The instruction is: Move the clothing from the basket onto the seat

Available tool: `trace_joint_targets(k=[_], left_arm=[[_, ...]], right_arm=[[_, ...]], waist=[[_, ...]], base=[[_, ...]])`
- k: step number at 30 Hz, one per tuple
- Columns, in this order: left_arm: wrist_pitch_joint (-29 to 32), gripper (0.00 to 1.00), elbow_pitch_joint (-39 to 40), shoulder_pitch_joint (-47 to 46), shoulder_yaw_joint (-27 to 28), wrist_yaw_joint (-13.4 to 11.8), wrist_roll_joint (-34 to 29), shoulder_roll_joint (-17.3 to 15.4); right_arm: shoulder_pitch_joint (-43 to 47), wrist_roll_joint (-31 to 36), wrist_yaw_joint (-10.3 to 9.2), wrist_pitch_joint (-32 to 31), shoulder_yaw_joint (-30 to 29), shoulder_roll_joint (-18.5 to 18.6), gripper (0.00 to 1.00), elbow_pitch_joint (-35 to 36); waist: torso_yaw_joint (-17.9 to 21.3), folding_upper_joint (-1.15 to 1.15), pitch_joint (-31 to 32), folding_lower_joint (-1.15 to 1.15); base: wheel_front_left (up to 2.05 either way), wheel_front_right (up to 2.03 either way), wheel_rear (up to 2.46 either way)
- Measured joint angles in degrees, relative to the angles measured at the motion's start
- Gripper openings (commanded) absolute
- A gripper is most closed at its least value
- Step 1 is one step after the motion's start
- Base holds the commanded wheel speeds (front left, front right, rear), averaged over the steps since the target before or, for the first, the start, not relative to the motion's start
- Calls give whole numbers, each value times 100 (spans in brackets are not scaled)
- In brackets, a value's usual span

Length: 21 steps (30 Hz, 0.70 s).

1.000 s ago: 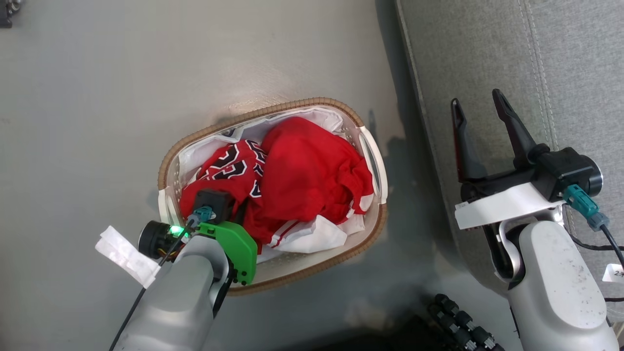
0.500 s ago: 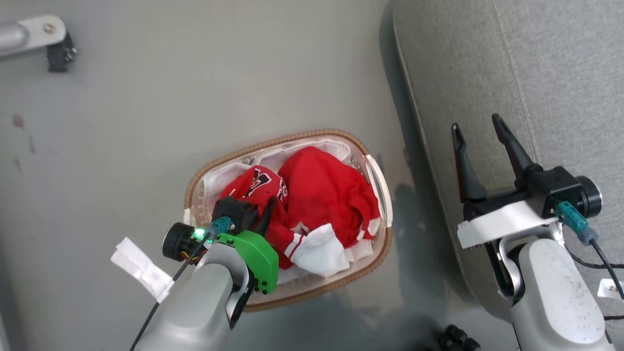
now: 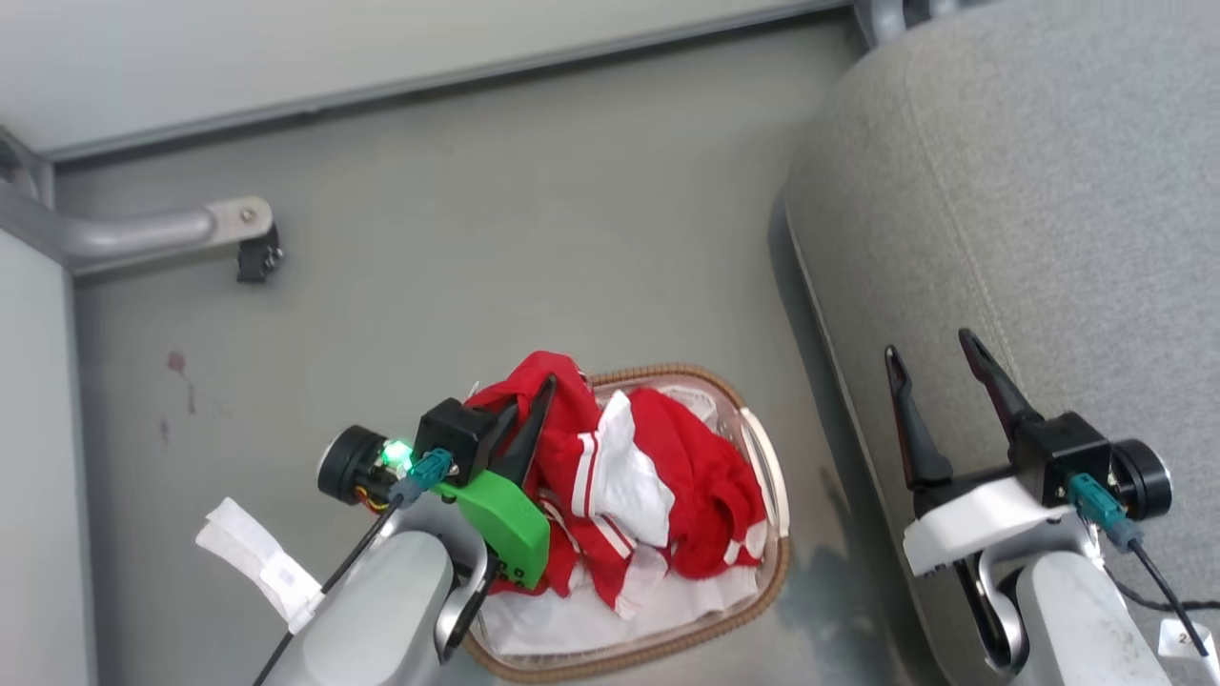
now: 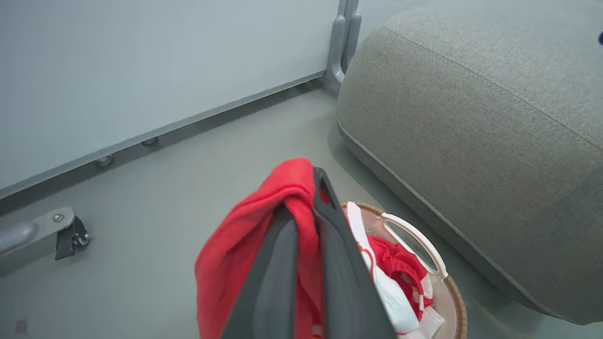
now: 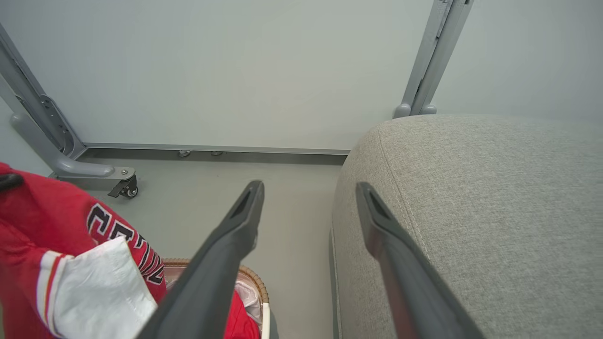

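Clothing (image 3: 705,476) heaps the basket (image 3: 767,467), one red fold clamped in the left pincer (image 3: 541,395) (right pincer (image 3: 927,345) gapes).

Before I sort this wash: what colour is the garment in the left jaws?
The garment is red with white stripes, best seen in the head view.

I can't read the dark lettering (image 5: 101,226) on the red jersey (image 5: 37,221): a white panel (image 5: 99,282) covers part. The basket (image 3: 767,476) hides its lower-left rim behind my left forearm (image 3: 381,619); the sofa (image 3: 1029,210) runs off right.
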State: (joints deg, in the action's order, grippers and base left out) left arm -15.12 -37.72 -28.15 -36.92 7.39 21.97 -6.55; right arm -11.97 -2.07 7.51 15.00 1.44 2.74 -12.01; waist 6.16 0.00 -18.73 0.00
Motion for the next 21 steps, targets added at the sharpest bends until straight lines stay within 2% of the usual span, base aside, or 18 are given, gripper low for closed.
trace_joint_targets(k=[5, 13, 21], left_arm=[[1, 0, 437, -65, -60, 0, -162, -219], [40, 0, 756, -750, -159, 0, -196, -587], [246, 0, 1037, -1436, 26, 0, -185, -845]], right_arm=[[276, 34, 0, 0, -21, 1, 100, -59], [554, 49, 0, 0, 59, 1, 100, -109], [597, 71, 0, 0, 166, 2, 100, -89]], waist=[[-97, 0, 567, 0], [-237, 0, 1326, 0], [-332, 0, 1747, 0]], base=[[0, 0, 0], [0, 0, 0], [0, 0, 0]])
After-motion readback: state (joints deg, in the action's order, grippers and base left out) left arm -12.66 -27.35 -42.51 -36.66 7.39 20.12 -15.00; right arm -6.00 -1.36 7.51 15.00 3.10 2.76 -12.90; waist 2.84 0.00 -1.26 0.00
